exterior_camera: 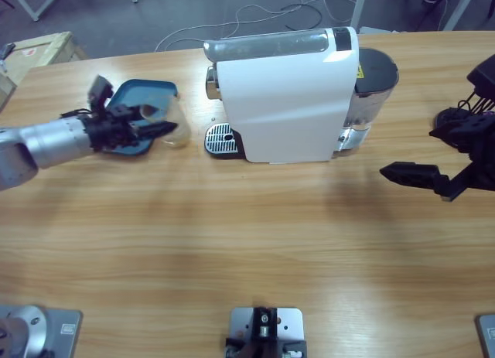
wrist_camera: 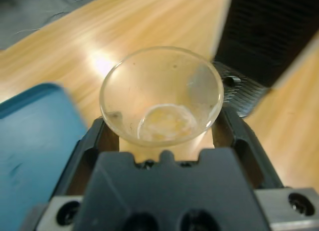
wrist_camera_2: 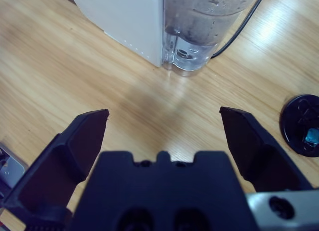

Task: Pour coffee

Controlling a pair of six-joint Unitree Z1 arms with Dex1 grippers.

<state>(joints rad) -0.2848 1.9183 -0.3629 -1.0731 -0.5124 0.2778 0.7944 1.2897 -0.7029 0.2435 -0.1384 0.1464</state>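
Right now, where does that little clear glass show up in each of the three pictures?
High view: the glass sits left of the white coffee machine, in the left gripper.
Left wrist view: centre, the glass between the jaws.
Right wrist view: not in it.
Shared landmark: the coffee machine.

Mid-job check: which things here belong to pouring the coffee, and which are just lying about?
In the job: glass tumbler held in the left tool; coffee in its bottom; coffee machine.
Lying about: blue tray; open right tool; black disc.
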